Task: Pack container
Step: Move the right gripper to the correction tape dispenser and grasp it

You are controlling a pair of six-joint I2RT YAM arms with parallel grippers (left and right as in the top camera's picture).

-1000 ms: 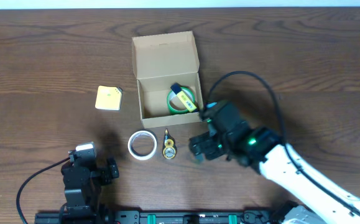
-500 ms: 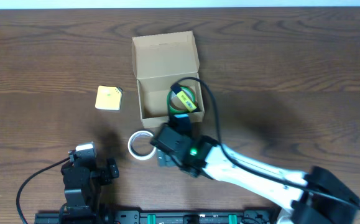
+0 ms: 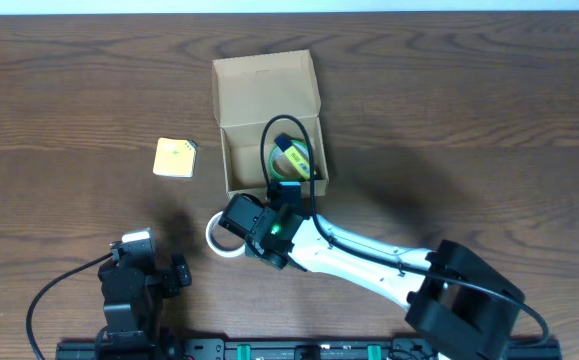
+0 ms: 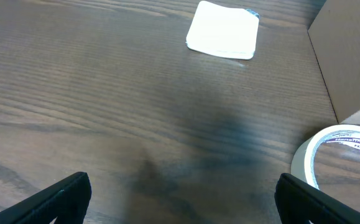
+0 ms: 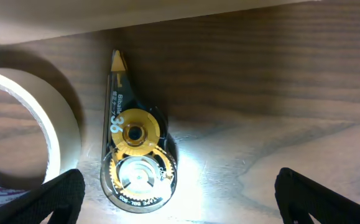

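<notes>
Right side: white tape roll is crowding the tape dispenser on 1 flank, seemingly just apart | container wall is blocking beyond | bare table is lying open on the other flank | left gripper is facing open wood, square pad well ahead

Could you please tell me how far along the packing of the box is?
Done: a green tape roll lies inside the open cardboard box. In hand: the right gripper, fingers open, hovers over the tape dispenser beside the box. Left: the dispenser, the white tape roll and possibly the yellow pad lie on the table, lid unclosed.
</notes>
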